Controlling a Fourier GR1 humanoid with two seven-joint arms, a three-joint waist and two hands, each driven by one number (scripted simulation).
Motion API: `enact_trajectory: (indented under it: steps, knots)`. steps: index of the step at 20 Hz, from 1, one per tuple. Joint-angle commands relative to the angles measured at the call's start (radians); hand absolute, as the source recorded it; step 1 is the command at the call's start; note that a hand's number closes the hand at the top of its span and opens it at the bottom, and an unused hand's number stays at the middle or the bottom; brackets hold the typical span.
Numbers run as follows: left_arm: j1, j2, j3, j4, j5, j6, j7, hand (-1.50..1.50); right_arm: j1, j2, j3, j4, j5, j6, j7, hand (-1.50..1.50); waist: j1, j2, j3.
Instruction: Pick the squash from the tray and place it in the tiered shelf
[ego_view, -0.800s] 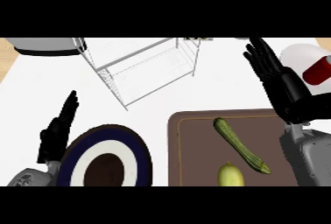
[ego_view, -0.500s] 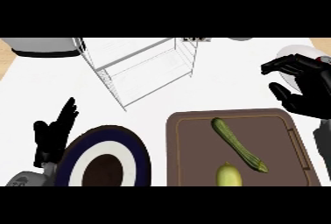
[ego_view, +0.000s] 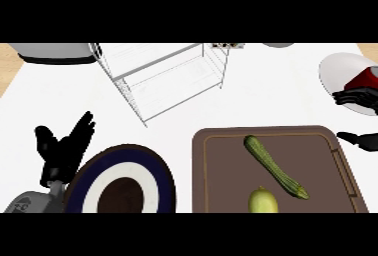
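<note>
I note the counter (ego_view: 295, 100), white, bearing everything below. At far left-centre stands the tiered shelf (ego_view: 166, 80), a wire frame with its open levels facing toward me; this is the destination. The brown tray (ego_view: 214, 170) sits near right, and on it lies a long green zucchini (ego_view: 275, 166) running diagonally. The squash (ego_view: 263, 201), pale yellow, sits at the tray's near edge just beside the zucchini's near end, partly cut off by the view's lower limit. A dark-rimmed plate (ego_view: 151, 175) lies near left, just beside the tray. A white plate (ego_view: 341, 72) with a red item is at far right. My left hand (ego_view: 65, 149) rests at the near left by the dark-rimmed plate, fingers straight and apart, holding nothing. My right hand (ego_view: 357, 97) shows only at the right edge, fingers extended and thumb wide apart with nothing visibly in them, well apart from the squash. My judgement: the reach is the step in hand. I should bring the right hand in over the tray's near right corner, keep the fingers open, and approach from the side away from the zucchini so it is not nudged.
</note>
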Motion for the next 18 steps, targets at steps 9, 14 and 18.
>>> enact_trajectory:
  steps: [9,14,18]
  knots:
    - [0.0,-0.037,0.025,0.093,-0.01,-0.017,0.023,0.0,-0.088,-0.182,0.114,0.004,0.072,0.362,-0.124,-1.5,-0.026,-0.009,-0.01]
    - [0.064,-0.036,0.008,-0.03,-0.022,0.004,0.083,0.0,-0.065,-0.163,0.14,-0.215,0.032,0.305,0.149,-1.5,-0.029,-0.015,-0.01]
    - [0.007,-0.029,0.031,-0.009,-0.009,-0.013,0.135,0.0,-0.081,-0.086,0.171,-0.376,0.002,0.203,0.414,-1.5,-0.036,-0.017,-0.011]
